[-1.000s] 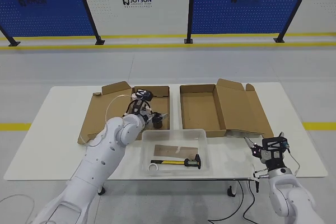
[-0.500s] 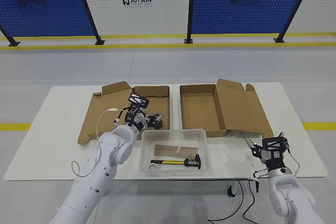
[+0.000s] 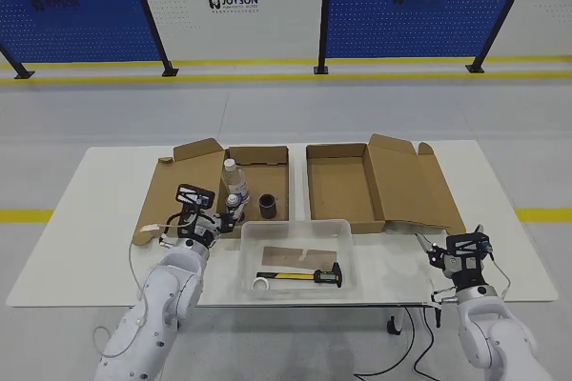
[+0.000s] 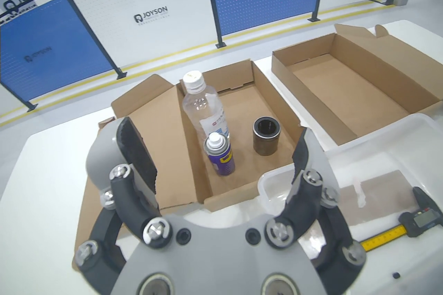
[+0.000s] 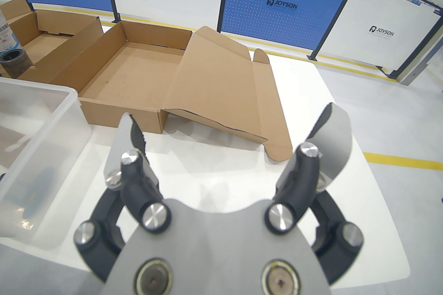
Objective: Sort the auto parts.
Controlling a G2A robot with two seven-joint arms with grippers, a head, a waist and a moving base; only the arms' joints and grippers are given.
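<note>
The right hand (image 5: 228, 113) hovers well above the white counter (image 3: 95, 248), well off to the right of the clear plastic tub (image 3: 296, 224). Its fingers are spread wide with nothing between them. The left hand (image 4: 214, 134) sits at the tub's far-left corner, above the near wall of the left cardboard box (image 3: 272, 176), also gaping wide and empty.

Into the tub now: a black digital caliper with a yellow scale (image 3: 310, 277) lies flat along the tub's near wall. Its long axis runs side to side, black head toward the tub's right. Just beyond it, a flat brownish packet (image 3: 288, 255) rests on the tub floor.

Past the tub's far-left corner, the left box holds three things upright. There is a small blue-and-yellow spray can (image 4: 218, 154), a clear plastic bottle with a white cap (image 4: 204, 109) just behind it, and a short black metal cylinder (image 4: 265, 135) beside them. Past the far-right corner, the right cardboard box (image 3: 338, 186) lies open, lid folded out.

The caliper looks the likely next pick, and neither hand is clearly the nearer one. From the left hand the tool lies back toward the robot and to the right. The fingers would probably need to straddle the slim scale front to back, across its length.
</note>
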